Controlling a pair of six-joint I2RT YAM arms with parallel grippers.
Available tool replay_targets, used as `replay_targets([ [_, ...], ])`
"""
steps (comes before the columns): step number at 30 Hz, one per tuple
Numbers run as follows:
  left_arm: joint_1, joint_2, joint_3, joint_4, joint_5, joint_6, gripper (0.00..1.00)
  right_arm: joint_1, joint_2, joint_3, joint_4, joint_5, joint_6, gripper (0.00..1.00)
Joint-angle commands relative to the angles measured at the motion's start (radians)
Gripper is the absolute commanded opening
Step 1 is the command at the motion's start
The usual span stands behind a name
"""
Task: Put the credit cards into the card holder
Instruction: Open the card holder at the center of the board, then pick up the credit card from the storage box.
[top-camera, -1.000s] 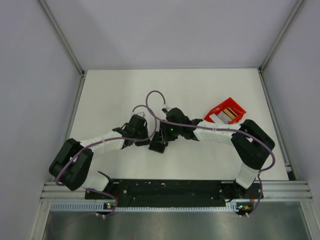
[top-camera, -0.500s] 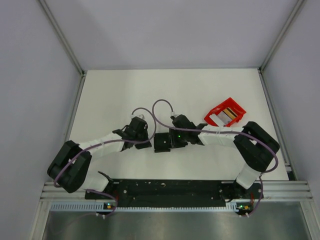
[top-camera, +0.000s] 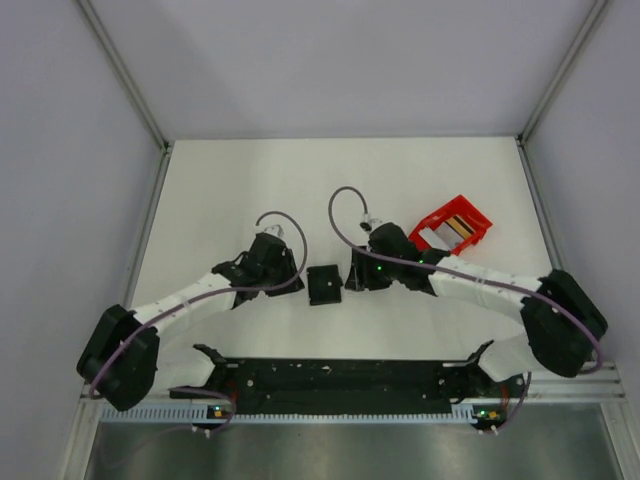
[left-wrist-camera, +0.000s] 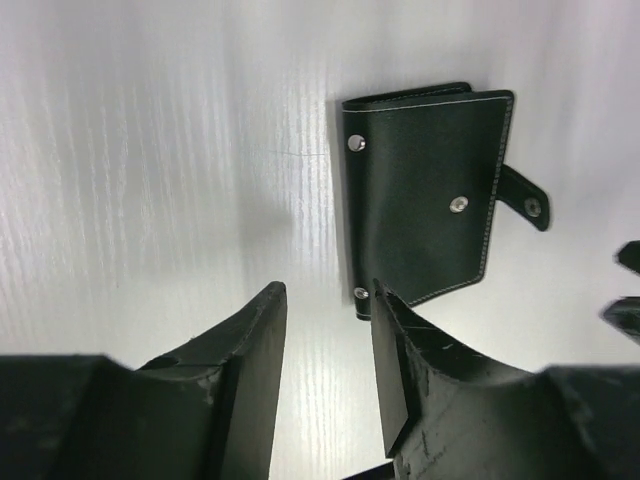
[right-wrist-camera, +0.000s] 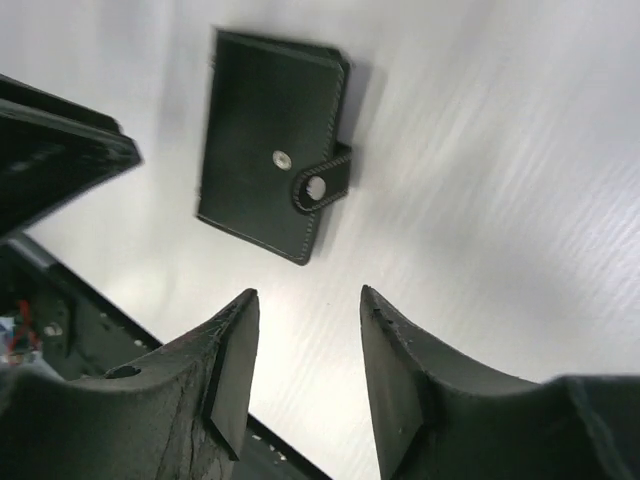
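You've got the card holder (top-camera: 323, 284) lying folded on the table between both arms. Left gripper (left-wrist-camera: 326, 300) and right gripper (right-wrist-camera: 306, 300) each have fingers moderately parted, gripping nothing.

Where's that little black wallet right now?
From above, the card holder lies flat on the white table near its middle, between the left gripper and the right gripper, with the red tray farther back to its right.
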Motion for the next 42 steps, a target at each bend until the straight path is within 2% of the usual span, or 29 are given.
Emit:
replay_targets([
  [1, -0.006, -0.114, 0.049, -0.053, -0.045, 0.019, 0.48, -0.1, -0.229, 0.036, -0.07, 0.037, -0.091, 0.48],
  [3, -0.004, -0.144, 0.07, -0.073, -0.038, 0.033, 0.53, -0.178, -0.284, 0.053, -0.14, 0.049, -0.135, 0.52],
  [5, -0.006, -0.164, 0.089, -0.076, -0.019, 0.054, 0.57, -0.277, -0.321, 0.057, -0.171, 0.06, -0.18, 0.65],
  [10, -0.006, -0.17, 0.138, -0.092, 0.036, 0.091, 0.61, -0.542, -0.294, 0.111, -0.223, 0.022, -0.259, 0.74],
  [13, -0.007, -0.17, 0.144, -0.089, 0.054, 0.1, 0.61, -0.63, -0.23, 0.18, -0.24, 0.017, -0.313, 0.8],
  [17, -0.009, -0.17, 0.136, -0.083, 0.059, 0.099, 0.61, -0.7, -0.099, 0.257, -0.259, 0.037, -0.344, 0.81],
  [20, -0.009, -0.167, 0.13, -0.075, 0.063, 0.096, 0.62, -0.723, 0.008, 0.319, -0.294, 0.072, -0.344, 0.81],
  [23, -0.009, -0.17, 0.128, -0.075, 0.068, 0.094, 0.61, -0.731, 0.048, 0.309, -0.296, 0.069, -0.353, 0.81],
  [35, -0.009, -0.159, 0.11, -0.055, 0.082, 0.082, 0.61, -0.731, 0.186, 0.298, -0.288, -0.184, -0.424, 0.84],
  [42, -0.009, -0.155, 0.101, -0.047, 0.09, 0.071, 0.61, -0.704, 0.223, 0.307, -0.319, -0.201, -0.405, 0.84],
])
